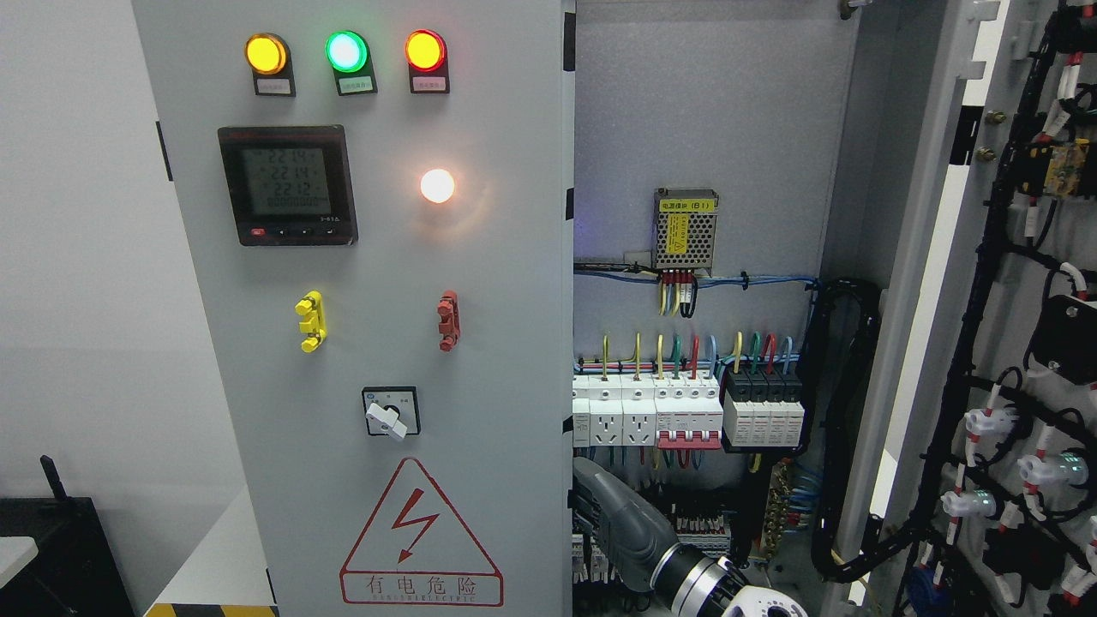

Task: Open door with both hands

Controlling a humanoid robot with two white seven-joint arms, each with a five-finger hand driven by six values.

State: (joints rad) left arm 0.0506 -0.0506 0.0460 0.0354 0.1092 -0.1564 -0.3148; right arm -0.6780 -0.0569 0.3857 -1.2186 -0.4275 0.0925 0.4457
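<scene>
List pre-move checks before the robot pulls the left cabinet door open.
1. Right door swung open: ok.
2. Left door open: not ok, it covers its half of the cabinet.
3. Right hand at the left door's free edge: ok, low down beside it.
4. Grip on that edge: cannot tell, the door hides the contact.
5. Left hand ready: not ok, it is not in view.
6. Right hand clear of the breakers: ok, it sits below them.
</scene>
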